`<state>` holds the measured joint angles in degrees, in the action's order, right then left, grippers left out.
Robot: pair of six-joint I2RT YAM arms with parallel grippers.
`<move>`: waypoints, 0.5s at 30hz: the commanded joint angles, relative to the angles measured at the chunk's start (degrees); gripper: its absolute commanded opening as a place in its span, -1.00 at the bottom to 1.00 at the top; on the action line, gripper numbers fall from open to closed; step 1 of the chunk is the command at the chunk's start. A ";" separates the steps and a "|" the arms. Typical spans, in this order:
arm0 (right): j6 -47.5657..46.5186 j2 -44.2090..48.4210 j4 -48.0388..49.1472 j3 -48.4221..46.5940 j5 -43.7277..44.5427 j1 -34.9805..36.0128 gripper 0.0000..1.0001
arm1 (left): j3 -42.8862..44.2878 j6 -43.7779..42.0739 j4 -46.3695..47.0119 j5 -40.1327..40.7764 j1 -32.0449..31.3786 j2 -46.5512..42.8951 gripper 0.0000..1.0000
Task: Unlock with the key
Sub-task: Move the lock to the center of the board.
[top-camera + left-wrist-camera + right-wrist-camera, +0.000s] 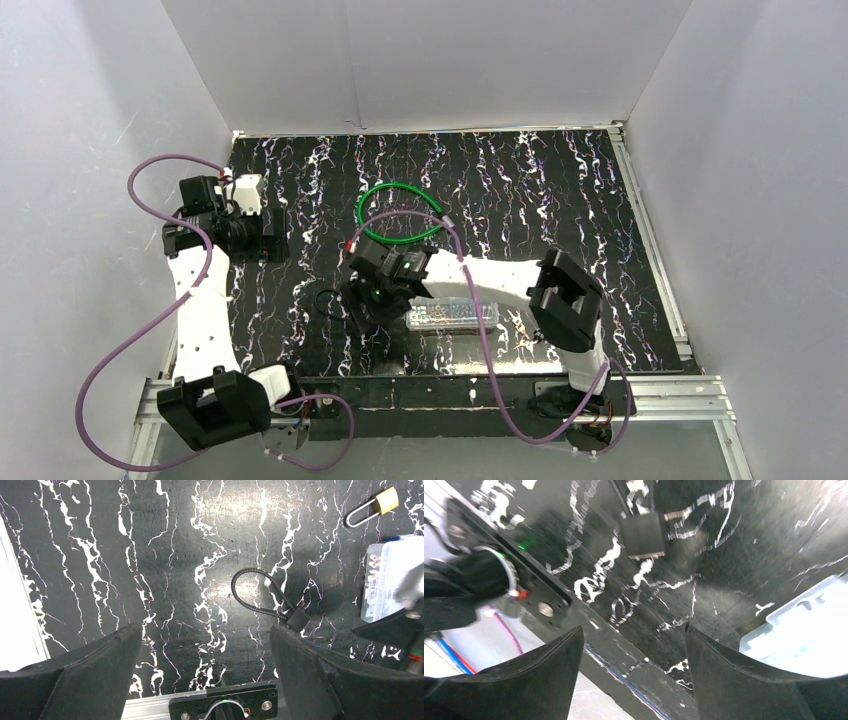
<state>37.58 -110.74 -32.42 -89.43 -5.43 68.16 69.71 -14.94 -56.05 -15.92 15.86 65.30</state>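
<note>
Black braided cable forms the loop of the cable lock [298, 619], which lies flat on the marbled tabletop [560, 200], towards its near edge and left of centre. In the right wrist view we see its square body [642, 536] ahead of the fingers and in line with the gap between them. We cannot make out a key anywhere in these views, so we cannot say where it sits.

Just above the lock hangs the right end effector [633, 630], released, its jaws wide and nothing in them. A clear plastic box [390, 575] rests just beside it, and beyond that lies a small brass padlock [386, 500]. A green cable loop [360, 210] sits farther back. The left end effector [205, 627] is well apart at the left edge, likewise released and empty, looking across at the lock.

We judge the step in hand to be a reach for the lock body. To do it well, we would centre the body between the right fingers before closing, grip it across its flat sides, and leave its keyhole face free. Closing on the loop alone risks the body swinging about.
</note>
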 commanded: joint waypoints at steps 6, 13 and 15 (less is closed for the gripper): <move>2.71 -0.89 1.67 3.88 2.23 1.27 0.58 | 0.79 0.49 -2.26 -1.24 0.14 -2.87 0.99; 3.45 -2.71 2.41 5.74 4.73 0.38 0.58 | 1.60 0.58 -2.79 -0.90 0.16 -2.65 0.99; 3.76 -2.10 2.94 8.29 5.08 -0.26 0.58 | 1.71 0.34 -2.93 -0.66 0.14 -2.85 0.99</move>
<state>40.34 -112.99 -30.83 -84.49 -2.24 68.88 69.71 -14.72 -57.12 -15.94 15.86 63.86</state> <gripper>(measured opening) 0.794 0.994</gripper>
